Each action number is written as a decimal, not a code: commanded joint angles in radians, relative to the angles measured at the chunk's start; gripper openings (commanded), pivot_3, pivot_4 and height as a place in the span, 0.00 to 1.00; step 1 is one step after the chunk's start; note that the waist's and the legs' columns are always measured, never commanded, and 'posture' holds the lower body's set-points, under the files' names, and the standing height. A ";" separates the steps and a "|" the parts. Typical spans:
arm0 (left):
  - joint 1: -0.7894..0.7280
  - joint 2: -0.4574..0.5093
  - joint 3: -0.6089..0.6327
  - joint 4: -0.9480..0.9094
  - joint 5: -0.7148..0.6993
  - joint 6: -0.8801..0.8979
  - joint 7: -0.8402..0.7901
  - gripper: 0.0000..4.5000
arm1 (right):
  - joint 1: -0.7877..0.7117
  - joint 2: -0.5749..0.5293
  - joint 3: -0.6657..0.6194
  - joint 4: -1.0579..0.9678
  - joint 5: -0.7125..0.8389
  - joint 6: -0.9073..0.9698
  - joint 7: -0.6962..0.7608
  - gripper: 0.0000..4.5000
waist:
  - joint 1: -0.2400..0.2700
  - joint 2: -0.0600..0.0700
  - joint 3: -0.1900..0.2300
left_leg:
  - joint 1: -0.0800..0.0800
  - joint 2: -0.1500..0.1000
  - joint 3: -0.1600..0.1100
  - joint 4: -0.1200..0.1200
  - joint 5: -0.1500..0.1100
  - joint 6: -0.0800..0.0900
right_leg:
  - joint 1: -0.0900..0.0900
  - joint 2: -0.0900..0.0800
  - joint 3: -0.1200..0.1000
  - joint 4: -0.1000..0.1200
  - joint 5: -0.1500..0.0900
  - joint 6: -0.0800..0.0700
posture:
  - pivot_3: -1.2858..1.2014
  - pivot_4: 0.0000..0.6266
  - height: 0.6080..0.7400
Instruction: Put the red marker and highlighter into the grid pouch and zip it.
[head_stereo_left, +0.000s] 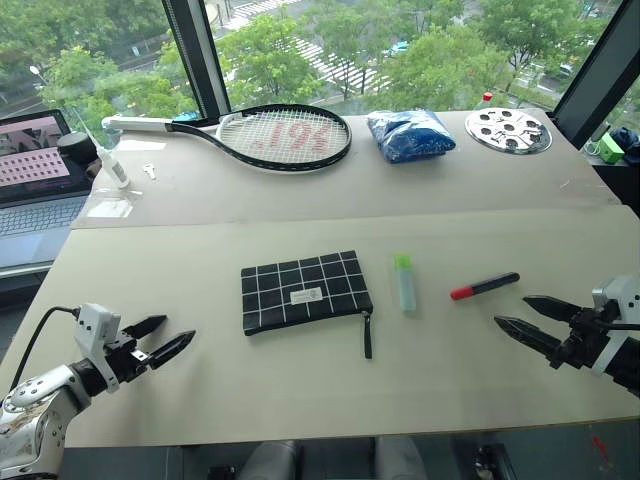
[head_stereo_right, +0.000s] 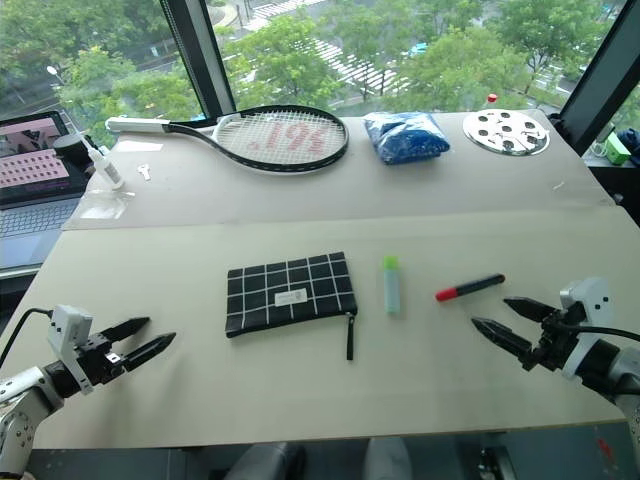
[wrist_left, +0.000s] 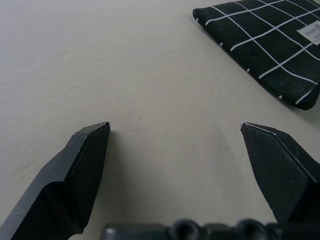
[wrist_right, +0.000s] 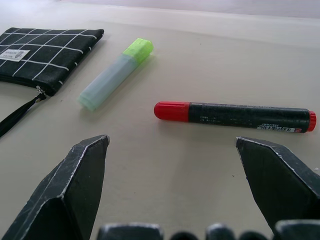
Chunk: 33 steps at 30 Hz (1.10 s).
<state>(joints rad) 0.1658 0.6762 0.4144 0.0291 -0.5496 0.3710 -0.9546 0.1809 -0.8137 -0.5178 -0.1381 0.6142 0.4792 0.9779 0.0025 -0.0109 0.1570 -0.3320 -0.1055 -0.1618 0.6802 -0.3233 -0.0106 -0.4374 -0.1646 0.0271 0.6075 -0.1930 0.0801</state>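
Right gripper (wrist_right: 170, 145) spread wide, nothing held; red marker (wrist_right: 235, 116) seen just past fingertips. Left gripper (wrist_left: 175, 130) also spread, empty. Grid pouch (head_stereo_left: 303, 290) centre table, zipped; highlighter (head_stereo_left: 404, 282) between pouch and marker. Racket (head_stereo_left: 270, 135) caught by head views only.

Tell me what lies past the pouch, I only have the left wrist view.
Observer: A highlighter lies on the table just right of the pouch, apart from it.
Operator: And the red marker?
Observer: The red marker lies farther right, red cap toward the highlighter, in front of the right end effector.
Operator: Is that end effector holding anything?
Observer: No, it is open and empty above the table.
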 joint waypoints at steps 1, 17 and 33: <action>-0.017 0.016 -0.003 0.012 0.008 -0.016 -0.016 1.00 | 0.002 -0.010 -0.031 -0.031 0.022 0.008 0.000 0.99 | 0.000 0.000 0.000 | 0.000 0.000 0.000 0.000 0.000 0.000 | 0.000 0.000 0.000 0.000 0.000 0.000 | 0.52 0.24 1.00; -0.212 0.109 -0.235 0.099 0.335 -0.524 -0.144 1.00 | -0.212 0.053 0.196 -0.305 0.252 0.182 -0.017 0.30 | -0.001 -0.002 0.000 | -0.001 0.004 0.002 0.000 0.001 -0.002 | 0.000 0.004 0.000 -0.007 0.007 -0.002 | 0.52 0.24 1.00; -0.299 0.097 -0.373 0.172 0.442 -0.713 -0.127 1.00 | -0.691 0.327 0.841 0.080 -0.334 -0.081 -0.093 0.01 | -0.015 -0.002 0.000 | -0.003 0.011 0.008 0.002 0.003 -0.007 | -0.005 0.011 -0.001 -0.013 0.015 -0.005 | 0.52 0.24 1.00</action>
<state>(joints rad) -0.1297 0.7750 0.0663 0.2095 -0.1223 -0.3239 -1.0785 -0.4827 -0.4847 0.2974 -0.0949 0.3594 0.4563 0.8993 -0.0130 -0.0133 0.1571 -0.3349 -0.0948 -0.1538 0.6819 -0.3203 -0.0174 -0.4425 -0.1538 0.0256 0.5949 -0.1774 0.0754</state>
